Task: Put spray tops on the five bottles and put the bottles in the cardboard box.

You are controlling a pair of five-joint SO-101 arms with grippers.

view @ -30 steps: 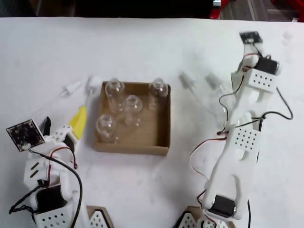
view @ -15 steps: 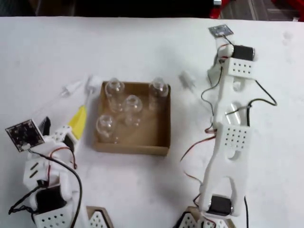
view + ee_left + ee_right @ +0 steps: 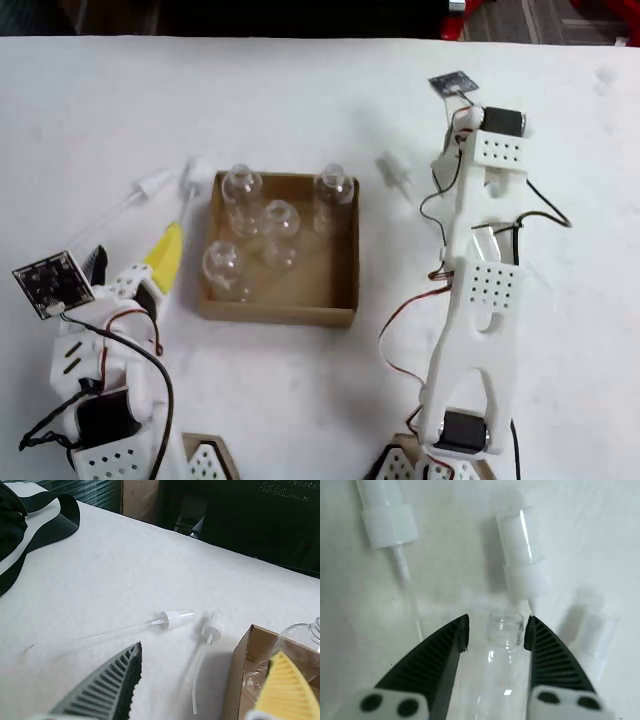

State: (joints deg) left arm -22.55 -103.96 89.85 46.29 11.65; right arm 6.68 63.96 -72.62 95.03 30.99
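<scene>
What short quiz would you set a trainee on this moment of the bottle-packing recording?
1. How many clear plastic bottles stand inside the brown cardboard box?
2. True or false: the bottles in the box already wear white spray tops.
3. What does the right gripper hold? A) a white spray top B) an uncapped clear bottle C) nothing
Key: 1) four; 2) false, their necks are bare; 3) B.
</scene>
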